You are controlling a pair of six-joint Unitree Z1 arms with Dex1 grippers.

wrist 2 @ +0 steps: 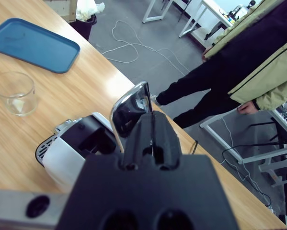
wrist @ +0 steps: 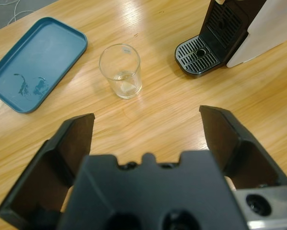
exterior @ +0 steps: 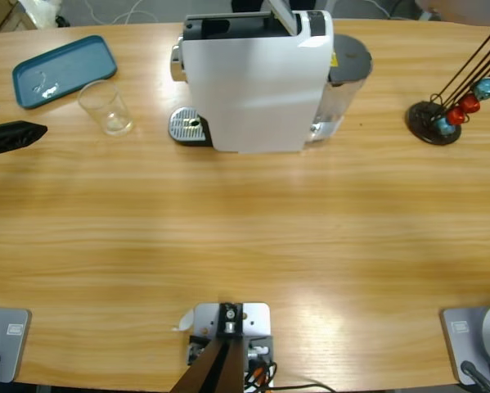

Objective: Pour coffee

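- Left gripper (wrist: pixel 145 127), jaws wide, faces the glass (wrist: pixel 120 71) beside the tray (wrist: pixel 18 81).
- Right gripper (wrist 2: pixel 144 125) is shut and empty at the machine's lever (wrist 2: pixel 131 103).
- Next, likely: grasp the glass.

Landmark: white coffee machine (exterior: pixel 257 82), standing upright near the far edge of the wooden desk (exterior: pixel 245 237). Its round metal drip grate (exterior: pixel 187 127) sticks out at its front left foot. A shiny chrome lever (wrist 2: pixel 131 108) stands raised on top of the machine.

Blue tray (exterior: pixel 63 70) lies flat, well to the left of the machine, with small wet smears on its floor.

Black wire capsule stand (exterior: pixel 434 121) sits well to the right of the machine, holding red and blue capsules (exterior: pixel 470 103).

Beyond the machine, off the desk: a person in a dark and olive jacket (wrist 2: pixel 258 57), and white cables (wrist 2: pixel 133 48) on the grey floor.
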